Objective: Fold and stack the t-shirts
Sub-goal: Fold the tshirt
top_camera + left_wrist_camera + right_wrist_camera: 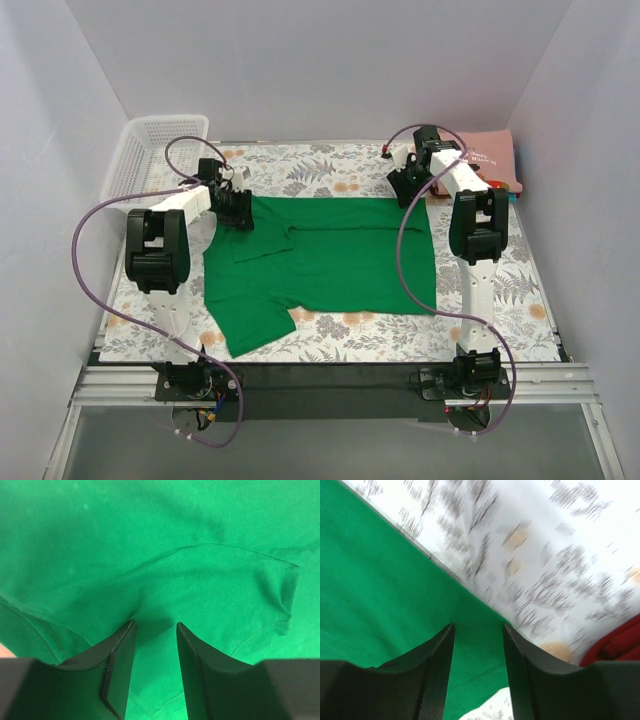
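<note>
At the far left stands a white mesh basket [128, 160]. The left claw [238, 208] sits low on the far-left corner of the green t-shirt [340, 262], jaws partly apart astride puckered cloth. It has likely just let go of that edge after moving it. The shirt lies spread mid-counter. The right claw [408, 186] is likewise half-wide over the far-right hem. A pink t-shirt [497, 158] lies folded far right, on top of a stack already begun. The floral counter [525, 300] is boxed in by pale walls.

One green t-shirt [330, 255], one pink t-shirt [495, 160], one basket [120, 165], two arms [160, 245] [478, 225]
</note>
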You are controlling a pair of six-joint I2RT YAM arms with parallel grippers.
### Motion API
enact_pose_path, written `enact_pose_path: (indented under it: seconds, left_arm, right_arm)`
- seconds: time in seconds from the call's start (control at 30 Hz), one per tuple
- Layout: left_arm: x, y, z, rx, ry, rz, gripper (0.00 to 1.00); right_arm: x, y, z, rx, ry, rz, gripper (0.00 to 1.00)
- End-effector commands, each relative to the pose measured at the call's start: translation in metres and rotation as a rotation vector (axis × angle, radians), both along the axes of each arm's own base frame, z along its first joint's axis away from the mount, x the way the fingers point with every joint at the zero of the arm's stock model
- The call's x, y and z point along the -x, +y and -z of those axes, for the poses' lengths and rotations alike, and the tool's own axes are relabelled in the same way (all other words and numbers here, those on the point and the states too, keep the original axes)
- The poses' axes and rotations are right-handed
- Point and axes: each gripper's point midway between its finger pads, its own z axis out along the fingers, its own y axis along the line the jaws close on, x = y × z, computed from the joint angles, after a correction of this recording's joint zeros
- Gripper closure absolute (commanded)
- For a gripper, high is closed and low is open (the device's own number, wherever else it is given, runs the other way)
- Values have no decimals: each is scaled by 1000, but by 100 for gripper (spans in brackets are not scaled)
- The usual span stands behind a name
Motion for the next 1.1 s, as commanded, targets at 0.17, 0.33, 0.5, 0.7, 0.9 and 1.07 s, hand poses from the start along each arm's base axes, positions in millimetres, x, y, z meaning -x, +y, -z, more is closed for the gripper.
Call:
enact_pose_path:
  seconds: [0.17, 0.33, 0.5, 0.7, 0.9, 1.07]
  left_arm:
    - [-38, 2, -72, 71, -112, 12, 49]
    - [-3, -3, -130, 102, -184, 89, 32]
    - [55, 24, -140, 75, -188, 207, 32]
    - [115, 44, -120, 84, -131, 375, 42]
    - [153, 47, -102, 12, -182, 493, 44]
    - [168, 48, -90, -22, -204, 530, 44]
  right_arm:
    - [-54, 16, -77, -36, -241, 12, 27]
    - [-7, 28, -152, -79, -322, -65, 19]
    - [116, 46, -136, -55, -177, -215, 28]
    - [254, 41, -71, 67, 27, -366, 43]
    - [294, 8, -48, 178, 54, -413, 44]
    - [303, -1, -35, 210, 72, -406, 44]
